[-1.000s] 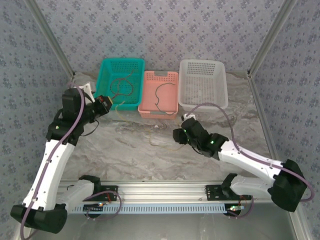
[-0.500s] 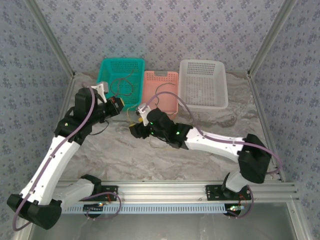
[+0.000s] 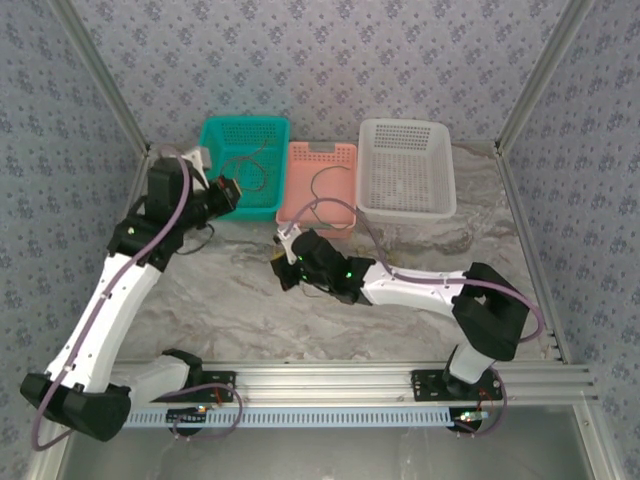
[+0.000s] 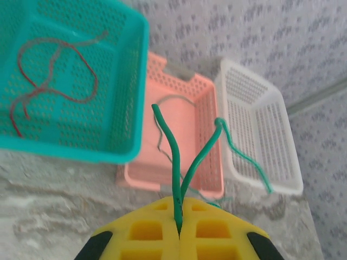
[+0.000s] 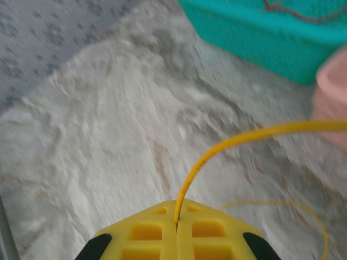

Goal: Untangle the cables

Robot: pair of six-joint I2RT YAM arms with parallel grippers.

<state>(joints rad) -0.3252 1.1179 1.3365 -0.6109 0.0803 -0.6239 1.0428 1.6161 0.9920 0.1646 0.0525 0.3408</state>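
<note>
My left gripper (image 4: 179,230) is shut on a green cable (image 4: 174,162), which rises from between the yellow pads and trails toward the white basket (image 4: 260,135). Seen from above, that gripper (image 3: 232,192) hovers at the teal basket's (image 3: 243,160) front left corner. My right gripper (image 5: 176,219) is shut on a yellow cable (image 5: 227,143) that arcs off to the right above the marble table; in the top view it (image 3: 284,270) sits in front of the pink basket (image 3: 320,185). A red cable (image 4: 51,81) lies in the teal basket. A grey-green cable (image 3: 318,190) lies in the pink basket.
Three baskets stand in a row at the back: teal, pink, white (image 3: 405,165). Patterned walls close in both sides. An aluminium rail (image 3: 330,380) runs along the near edge. Open marble tabletop (image 3: 230,300) lies between the arms.
The right arm swung far left, from the table's right-centre to in front of the pink basket. The left gripper shifted only slightly, staying near the teal basket's corner.
</note>
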